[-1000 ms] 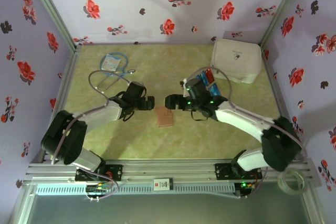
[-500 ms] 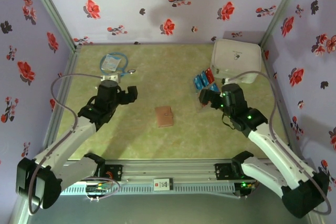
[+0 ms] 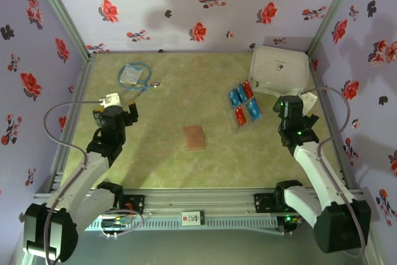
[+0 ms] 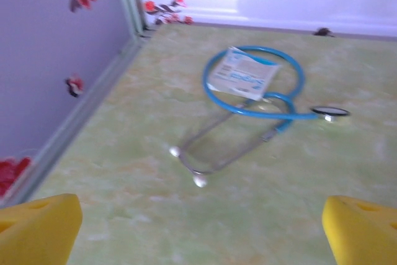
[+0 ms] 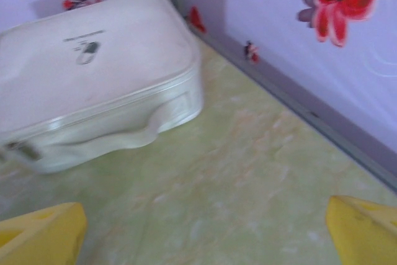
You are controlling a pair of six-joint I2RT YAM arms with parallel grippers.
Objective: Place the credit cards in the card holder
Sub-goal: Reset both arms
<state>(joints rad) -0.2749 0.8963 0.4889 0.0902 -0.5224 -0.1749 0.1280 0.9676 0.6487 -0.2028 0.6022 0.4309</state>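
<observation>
- back wall (image 3: 186,4) lilac, printed with red flowers and small dark blossoms
- left wall (image 3: 25,60) and right wall (image 3: 372,48) same print
- grey metal posts (image 3: 61,13) in the two far corners, grey strip along the wall bases
- tabletop (image 3: 186,85) pale yellow-green, marbled, matte
- silver slotted rail (image 3: 205,202) across the near edge
- soft even light, faint shadows on the back wall

A white rounded zip case (image 3: 279,71) sits far right; far left, a blue-and-white flat packet (image 4: 242,74) lies on a blue-tubed stethoscope (image 4: 280,101).
</observation>
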